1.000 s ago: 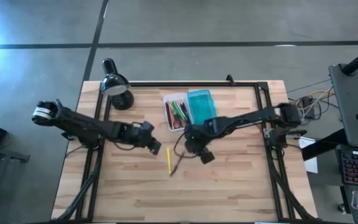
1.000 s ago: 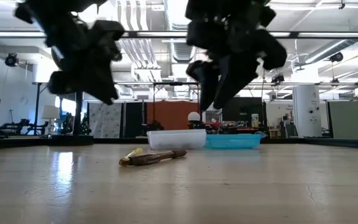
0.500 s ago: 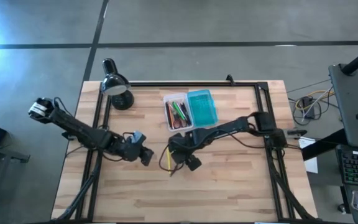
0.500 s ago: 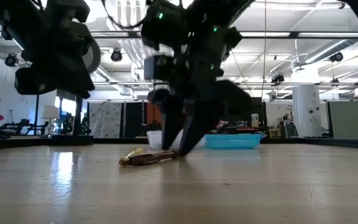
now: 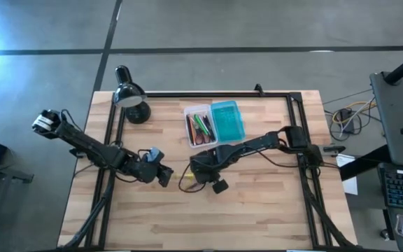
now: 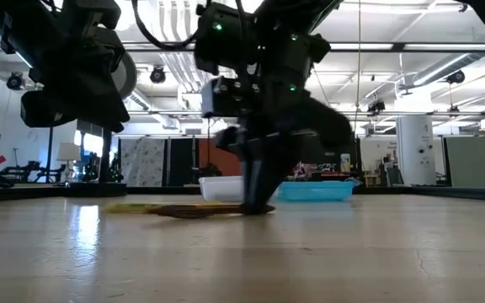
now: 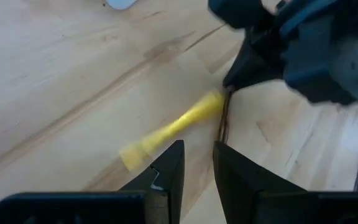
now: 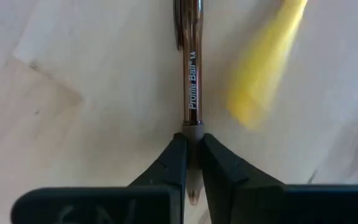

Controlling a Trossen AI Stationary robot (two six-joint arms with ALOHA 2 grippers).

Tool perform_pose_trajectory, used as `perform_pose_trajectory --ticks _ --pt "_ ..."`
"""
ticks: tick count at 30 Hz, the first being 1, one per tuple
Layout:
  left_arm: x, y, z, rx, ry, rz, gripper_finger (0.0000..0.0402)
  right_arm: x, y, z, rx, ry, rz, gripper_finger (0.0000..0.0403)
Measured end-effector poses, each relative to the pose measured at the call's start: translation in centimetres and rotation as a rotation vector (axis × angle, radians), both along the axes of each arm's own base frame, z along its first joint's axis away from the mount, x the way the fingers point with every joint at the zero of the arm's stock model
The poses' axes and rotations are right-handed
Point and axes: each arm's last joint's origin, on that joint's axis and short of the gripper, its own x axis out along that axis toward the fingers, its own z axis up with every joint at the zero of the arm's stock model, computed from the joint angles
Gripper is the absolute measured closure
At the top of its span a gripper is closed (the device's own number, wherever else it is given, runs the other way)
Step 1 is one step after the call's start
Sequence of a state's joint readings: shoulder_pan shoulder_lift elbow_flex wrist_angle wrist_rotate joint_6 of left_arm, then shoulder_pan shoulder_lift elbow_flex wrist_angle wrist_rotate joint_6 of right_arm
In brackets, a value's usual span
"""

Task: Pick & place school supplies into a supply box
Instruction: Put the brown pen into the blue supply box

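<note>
A dark brown pen (image 8: 192, 68) and a yellow pen (image 8: 267, 59) lie side by side on the wooden table, near its middle. My right gripper (image 8: 191, 155) stands over them, shut on the dark pen's end. My left gripper (image 7: 197, 165) hovers just left of the pens, open, holding nothing; the yellow pen (image 7: 173, 127) lies in front of its fingers. The supply box (image 5: 200, 127) sits at the far middle with several pens in it. Its teal lid (image 5: 228, 120) lies beside it on the right. My right gripper pinches the dark pen between its two fingers at the grip section (image 8: 192, 132) near the pen's tip. The fingers (image 6: 258, 181) come down from above, slightly slanted, and lie across the pen. The pen lies flat on the table (image 6: 200, 212).
A black desk lamp (image 5: 133, 100) stands at the table's far left corner. A black frame rail (image 5: 208, 93) runs along the far edge and down both sides. Bare wood lies toward the near edge (image 5: 208, 217).
My right gripper has gone down and toward the table's left onto the pens and has shut on the dark pen. The yellow pen has been knocked and has turned about on the table. My left gripper has drawn back toward the left and near edges.
</note>
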State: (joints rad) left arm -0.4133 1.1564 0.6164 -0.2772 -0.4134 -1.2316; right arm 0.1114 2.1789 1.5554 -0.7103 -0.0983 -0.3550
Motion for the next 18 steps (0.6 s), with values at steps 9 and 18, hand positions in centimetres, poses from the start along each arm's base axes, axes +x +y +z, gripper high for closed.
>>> perform_pose_trajectory --ticks 9,18 --pt "0.0 0.2 0.1 0.057 -0.022 0.057 0.0333 -2.9 -3.9 10.1 0.181 -0.153 -0.520 0.0383" --pt "0.7 0.5 -0.8 0.038 -0.002 0.121 0.0333 -3.7 -14.5 7.9 0.406 -0.343 -1.373 0.0355"
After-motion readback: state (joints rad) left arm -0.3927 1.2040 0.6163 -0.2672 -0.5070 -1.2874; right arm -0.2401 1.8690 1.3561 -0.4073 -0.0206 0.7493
